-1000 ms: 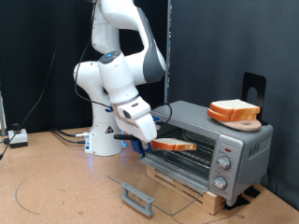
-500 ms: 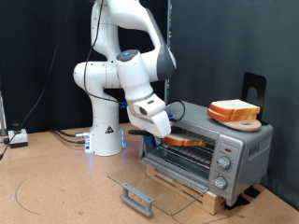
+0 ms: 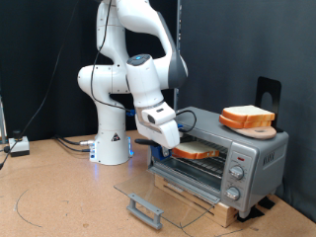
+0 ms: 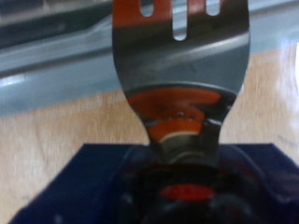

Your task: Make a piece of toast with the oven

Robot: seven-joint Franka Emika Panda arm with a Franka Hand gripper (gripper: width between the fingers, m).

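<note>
The oven (image 3: 241, 158) stands at the exterior view's right, its glass door (image 3: 163, 193) dropped open flat. My gripper (image 3: 161, 137) is at the oven's mouth, shut on the black handle of a grey slotted spatula (image 4: 182, 65). The piece of toast (image 3: 197, 152) lies flat on the spatula's far end, at the front of the oven opening, level with the wire rack. In the wrist view only the spatula blade and handle show; the toast is out of that view.
Like bread slices (image 3: 247, 117) are stacked on a round wooden board on the oven's top. A black stand (image 3: 269, 94) rises behind them. The oven's knobs (image 3: 236, 174) are on its right panel. The robot base (image 3: 111, 143) and cables (image 3: 15, 146) are at the left.
The gripper has moved to the exterior view's right and slightly down, carrying the toast on the spatula from in front of the oven into its opening.
</note>
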